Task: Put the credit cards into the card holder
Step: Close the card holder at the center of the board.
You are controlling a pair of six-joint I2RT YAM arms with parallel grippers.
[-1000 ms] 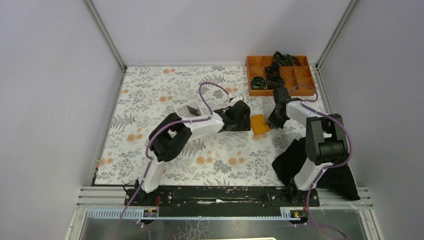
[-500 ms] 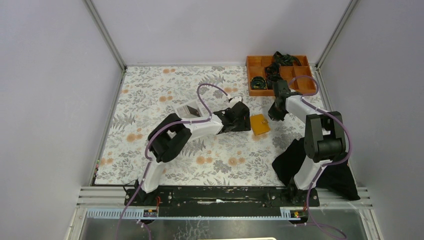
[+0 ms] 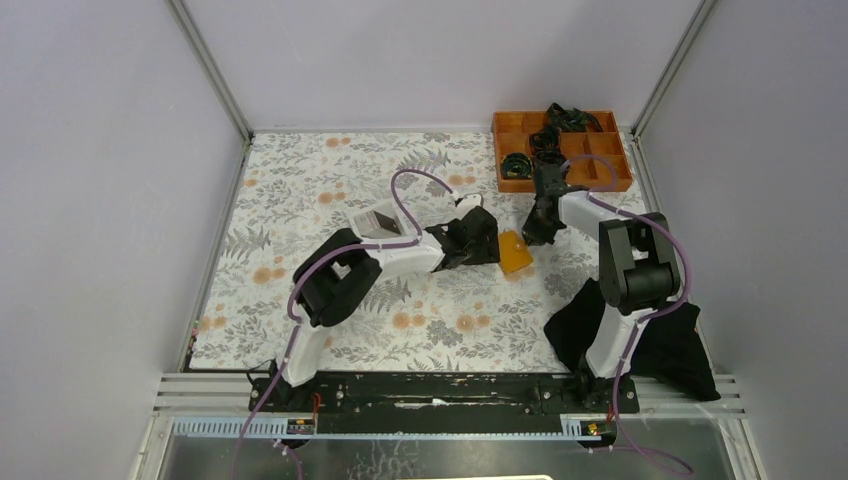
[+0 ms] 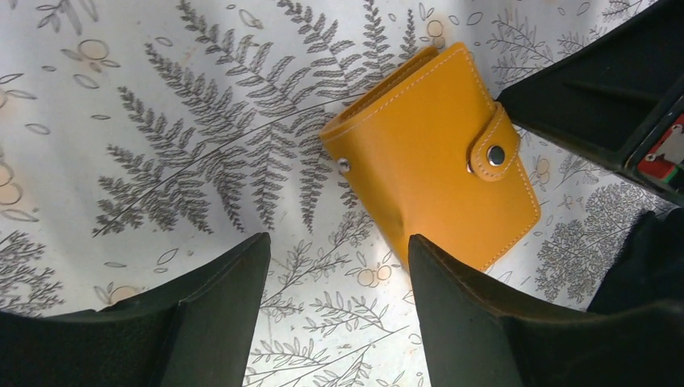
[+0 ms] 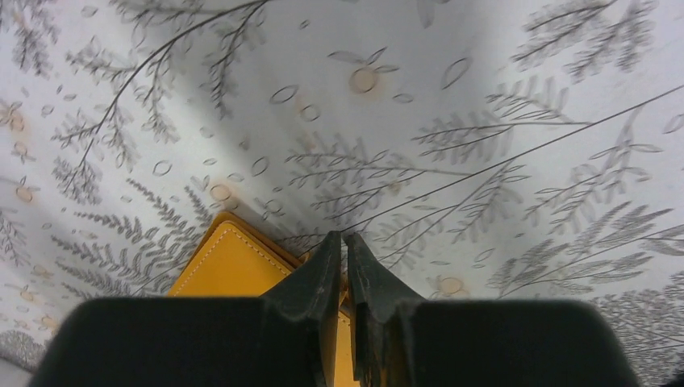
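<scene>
The card holder (image 3: 515, 252) is an orange-tan wallet, closed with its clasp unsnapped, lying on the fern-patterned table between both grippers. My right gripper (image 3: 535, 236) is at its right edge. In the right wrist view the fingers (image 5: 327, 266) are pinched together with a strip of the orange card holder (image 5: 234, 270) between them. My left gripper (image 4: 339, 242) stands open just left of the card holder (image 4: 435, 153), its right finger over the near corner and only bare table between the jaws. The credit cards are out of view.
An orange compartment tray (image 3: 612, 183) holding dark items stands at the back right. A small white box (image 3: 372, 217) sits beside the left forearm. A black cloth (image 3: 660, 345) lies around the right arm's base. Frame posts and walls close in the table.
My right gripper has swung left and closer onto the card holder's right edge. The card holder has shifted slightly left. The left gripper has barely moved.
</scene>
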